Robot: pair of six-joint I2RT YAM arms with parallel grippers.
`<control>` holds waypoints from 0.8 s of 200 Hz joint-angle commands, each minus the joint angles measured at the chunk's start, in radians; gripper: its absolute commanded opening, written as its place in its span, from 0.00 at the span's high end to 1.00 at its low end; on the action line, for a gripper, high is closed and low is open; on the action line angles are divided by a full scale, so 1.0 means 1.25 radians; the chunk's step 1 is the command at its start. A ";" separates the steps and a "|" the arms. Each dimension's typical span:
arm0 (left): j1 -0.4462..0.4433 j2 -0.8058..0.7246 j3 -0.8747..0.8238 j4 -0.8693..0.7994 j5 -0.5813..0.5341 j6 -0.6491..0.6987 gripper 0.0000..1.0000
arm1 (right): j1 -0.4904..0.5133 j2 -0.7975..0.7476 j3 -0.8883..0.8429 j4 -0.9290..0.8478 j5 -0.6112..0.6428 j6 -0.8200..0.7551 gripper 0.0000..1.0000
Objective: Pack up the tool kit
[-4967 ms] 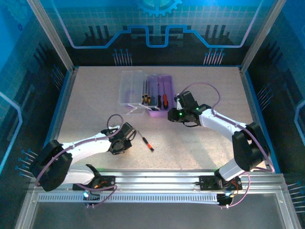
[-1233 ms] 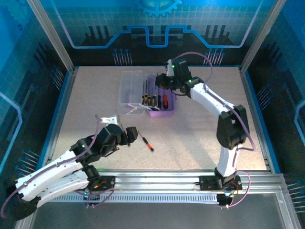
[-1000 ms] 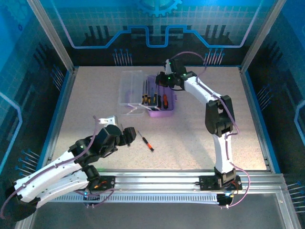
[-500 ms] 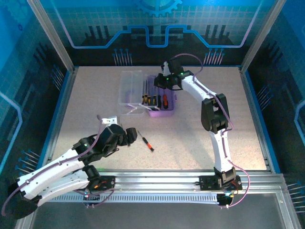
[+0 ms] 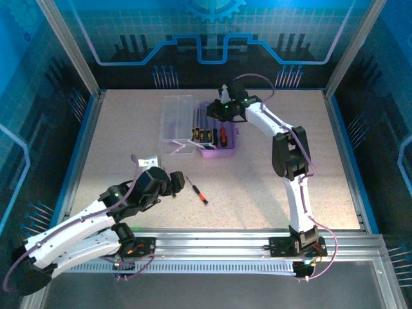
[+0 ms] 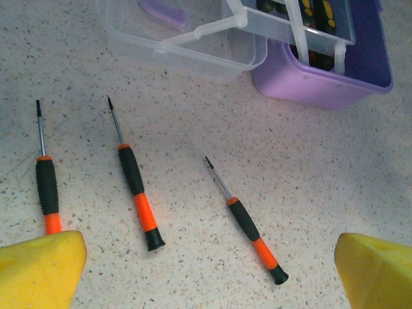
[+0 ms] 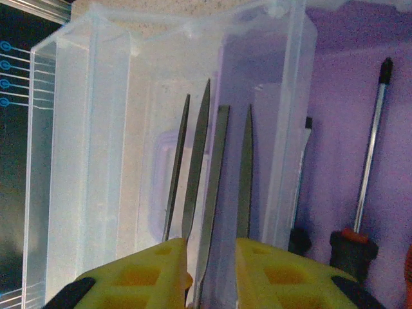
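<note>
The purple case (image 5: 217,153) is seen toward the far edge of the bench (image 5: 270,180), about midway between its left and right edges. Its clear lid (image 5: 175,119) is swung open and laid flat on the bench just to the left of it. Several yellow-black screwdrivers (image 5: 205,134) and one red-handled screwdriver (image 5: 223,135) are lodged side by side inside the case.

The right gripper (image 5: 214,112) is held over the far end of the case, where case and lid meet. In its wrist view the yellow fingers (image 7: 138,280) are parted by a narrow gap. Four slim metal blades (image 7: 205,161) are seen running away from that gap over the lid. Whether any of them is clamped or let go cannot be told.

The left gripper (image 5: 176,181) is poised high toward the near edge of the bench, left of the middle, with its jaws spread wide and gripping nothing. Three loose screwdrivers (image 6: 138,206) are laid out on the bench in front of it, apart from one another. Their tips are pointed toward the case and lid, and their orange and black handles are turned toward the gripper.
</note>
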 commanded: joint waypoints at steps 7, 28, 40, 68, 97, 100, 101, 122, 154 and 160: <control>0.015 -0.031 -0.013 0.015 -0.040 0.014 0.01 | -0.004 -0.113 -0.062 0.013 -0.020 -0.012 0.71; 0.038 -0.033 -0.018 -0.006 -0.056 -0.008 0.01 | -0.005 -0.189 -0.149 0.046 -0.009 -0.020 0.71; 0.066 -0.020 -0.017 -0.040 -0.071 -0.033 0.01 | -0.005 -0.245 -0.223 0.081 0.018 -0.014 0.71; 0.146 0.027 -0.027 -0.082 -0.044 -0.087 0.01 | 0.006 -0.379 -0.408 0.169 0.054 -0.017 0.71; 0.191 0.048 -0.067 -0.047 -0.030 -0.138 0.01 | 0.054 -0.496 -0.584 0.222 0.098 -0.057 0.68; 0.194 0.048 -0.070 -0.043 -0.031 -0.142 0.01 | 0.059 -0.505 -0.600 0.224 0.098 -0.067 0.67; 0.196 0.048 -0.072 -0.040 -0.030 -0.143 0.01 | 0.061 -0.508 -0.604 0.225 0.098 -0.070 0.67; 0.220 0.049 -0.104 0.024 0.011 -0.107 0.01 | 0.099 -0.580 -0.717 0.250 0.149 -0.127 0.64; 0.247 0.089 -0.113 0.017 0.042 -0.117 0.14 | 0.177 -0.675 -0.849 0.298 0.244 -0.196 0.64; 0.247 0.105 -0.112 0.014 0.040 -0.117 0.18 | 0.192 -0.684 -0.871 0.317 0.274 -0.205 0.65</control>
